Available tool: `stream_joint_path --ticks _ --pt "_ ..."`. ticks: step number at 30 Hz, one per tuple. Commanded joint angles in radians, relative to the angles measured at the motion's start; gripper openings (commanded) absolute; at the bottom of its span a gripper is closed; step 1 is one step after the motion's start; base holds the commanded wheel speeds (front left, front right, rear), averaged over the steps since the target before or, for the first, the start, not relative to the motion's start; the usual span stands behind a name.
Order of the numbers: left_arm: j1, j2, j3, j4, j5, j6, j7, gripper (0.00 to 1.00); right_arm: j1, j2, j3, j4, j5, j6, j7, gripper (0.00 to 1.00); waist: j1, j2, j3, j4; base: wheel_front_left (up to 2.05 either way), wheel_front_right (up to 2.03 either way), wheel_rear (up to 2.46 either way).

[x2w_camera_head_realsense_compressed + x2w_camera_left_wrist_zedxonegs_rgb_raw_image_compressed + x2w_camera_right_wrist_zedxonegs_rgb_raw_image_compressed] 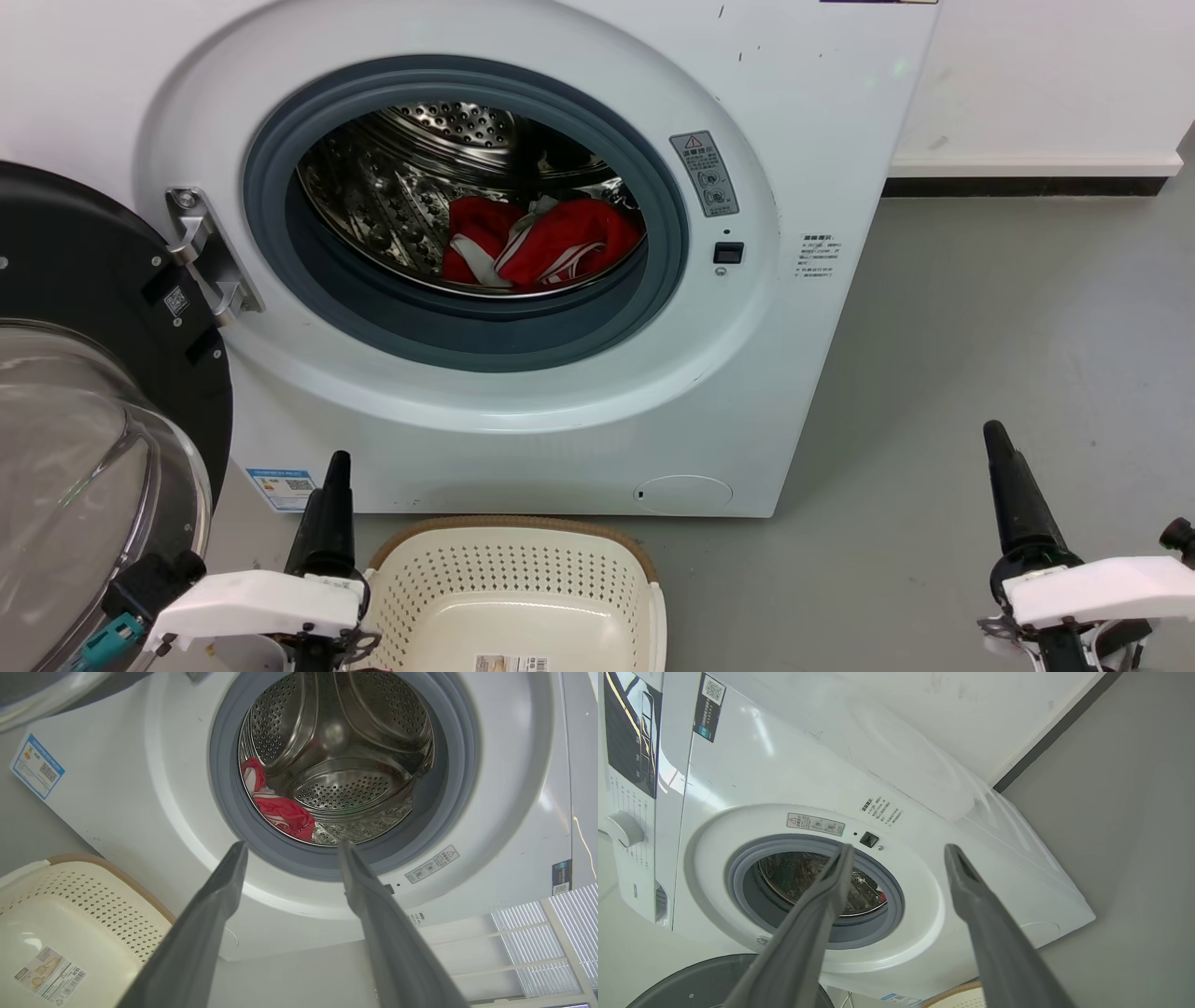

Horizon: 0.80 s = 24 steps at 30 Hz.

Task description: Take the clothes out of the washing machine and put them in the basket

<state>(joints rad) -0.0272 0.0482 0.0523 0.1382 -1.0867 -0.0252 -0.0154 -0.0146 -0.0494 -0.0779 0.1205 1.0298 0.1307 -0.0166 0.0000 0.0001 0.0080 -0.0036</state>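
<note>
Both end effectors gape empty. The clothes (541,243) lie crosswise in the washer (822,140), up and ahead of the nearer left end effector (293,845); right end effector (900,848) sits well aside.

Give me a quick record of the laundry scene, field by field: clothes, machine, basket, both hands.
clothes: red with white stripes, lying in the drum
washing machine: door swung open
basket: on the floor before the machine, no clothes visible inside
left hand: open, holding nothing, outside the drum
right hand: open, holding nothing
</note>
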Motion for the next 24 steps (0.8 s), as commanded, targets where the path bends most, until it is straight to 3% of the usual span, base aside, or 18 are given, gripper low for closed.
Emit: stream_joint_path --ticks 1,7,24 --pt "-0.008 0.002 -0.007 -0.025 0.046 0.007 -0.012 1.00 -0.006 -0.002 0.007 -0.031 -0.051 0.000 -0.011 1.00 0.0000 -0.0001 0.000 0.000 0.00 0.00 0.00" --pt "0.004 0.002 -0.030 -0.050 0.197 0.035 -0.042 1.00 0.010 -0.002 0.019 -0.060 -0.217 0.000 -0.040 1.00 0.0000 -0.0001 0.004 -0.001 0.00 0.00 0.00" --pt "0.031 0.005 -0.054 -0.077 0.432 0.073 -0.097 1.00 0.044 -0.002 0.039 -0.106 -0.484 0.000 -0.095 1.00 0.0000 -0.0001 0.007 -0.005 0.00 0.00 0.00"
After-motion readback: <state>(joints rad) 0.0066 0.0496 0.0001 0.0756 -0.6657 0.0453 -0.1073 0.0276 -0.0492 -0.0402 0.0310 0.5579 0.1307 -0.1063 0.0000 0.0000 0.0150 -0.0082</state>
